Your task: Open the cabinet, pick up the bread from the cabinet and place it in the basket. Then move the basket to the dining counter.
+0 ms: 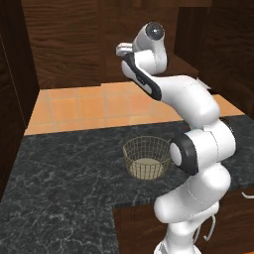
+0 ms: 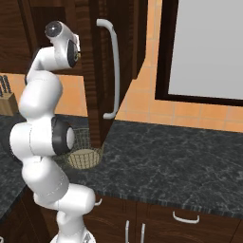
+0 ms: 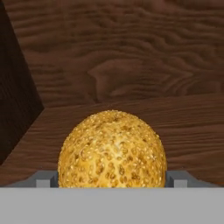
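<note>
while the gripper (image 3: 112, 183) brackets the sesame bun (image 3: 112, 151) on the cabinet (image 3: 131, 65) shelf, jaws either side, grip uncertain; it could roll away.

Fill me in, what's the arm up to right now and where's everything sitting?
The arm is reaching up into the open cabinet, whose door stands swung out with its silver bar handle facing the right base camera. In the hand view the bread sits on the wooden shelf with the gripper straddling it, one finger on each side; whether it has closed on it I cannot tell. The basket waits on the black marbled counter below, with nothing in it yet.
</note>
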Robot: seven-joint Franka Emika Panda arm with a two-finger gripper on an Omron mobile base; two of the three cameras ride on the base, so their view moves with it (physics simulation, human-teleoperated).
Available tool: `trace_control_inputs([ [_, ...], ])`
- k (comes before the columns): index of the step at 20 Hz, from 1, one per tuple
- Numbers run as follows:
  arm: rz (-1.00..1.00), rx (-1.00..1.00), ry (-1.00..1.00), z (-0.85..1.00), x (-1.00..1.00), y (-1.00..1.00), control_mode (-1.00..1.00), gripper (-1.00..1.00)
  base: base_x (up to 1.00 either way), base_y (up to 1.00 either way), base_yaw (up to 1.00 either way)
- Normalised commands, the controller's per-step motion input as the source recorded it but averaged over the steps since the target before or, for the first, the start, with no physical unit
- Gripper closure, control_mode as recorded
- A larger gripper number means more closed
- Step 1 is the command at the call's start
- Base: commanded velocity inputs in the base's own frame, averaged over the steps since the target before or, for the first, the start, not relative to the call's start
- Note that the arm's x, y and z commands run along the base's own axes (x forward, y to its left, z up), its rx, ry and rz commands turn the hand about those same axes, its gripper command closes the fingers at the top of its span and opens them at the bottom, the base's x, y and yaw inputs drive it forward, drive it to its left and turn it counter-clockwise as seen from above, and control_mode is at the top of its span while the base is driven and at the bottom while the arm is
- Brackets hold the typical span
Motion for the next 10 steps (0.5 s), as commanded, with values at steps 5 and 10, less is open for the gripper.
trace_control_inputs([
  [5, 0.0, 0.03, 0.0, 0.38, -0.98, -0.01, -1.0, 1.0, 0.0, 0.0, 0.0],
  [10, 0.0, 0.0, 0.02, 0.21, -1.0, -0.02, -1.0, 1.0, 0.0, 0.0, 0.0],
])
